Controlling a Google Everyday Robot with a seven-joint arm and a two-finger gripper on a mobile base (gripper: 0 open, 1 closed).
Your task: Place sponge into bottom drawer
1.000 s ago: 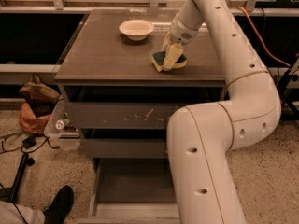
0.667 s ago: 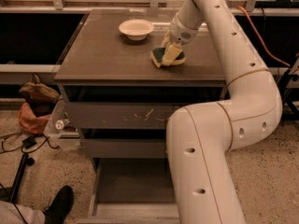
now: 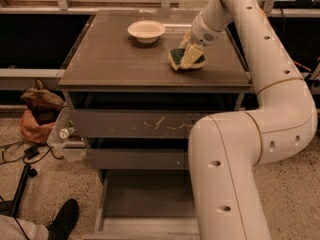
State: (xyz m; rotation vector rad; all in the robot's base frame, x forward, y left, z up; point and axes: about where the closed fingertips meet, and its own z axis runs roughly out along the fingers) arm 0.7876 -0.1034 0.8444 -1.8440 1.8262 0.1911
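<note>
The sponge [image 3: 179, 60], dark green over pale yellow, is at the right of the cabinet top [image 3: 115, 59], tilted. My gripper [image 3: 190, 54] comes down on it from the upper right, and its pale fingers [image 3: 193, 53] are closed around the sponge. The fingers hide part of the sponge. The bottom drawer [image 3: 145, 199] stands pulled open at floor level, far below the gripper. Its flat base is bare and my arm covers its right side.
A cream bowl [image 3: 146, 30] sits at the back of the cabinet top, left of the gripper. The scratched top drawer [image 3: 135, 123] and middle drawer [image 3: 135, 159] are closed. A bag [image 3: 37, 114], cables and a person's shoe [image 3: 65, 219] are on the floor at left.
The gripper and the sponge have shifted slightly to the right on the cabinet top. Nothing else has moved.
</note>
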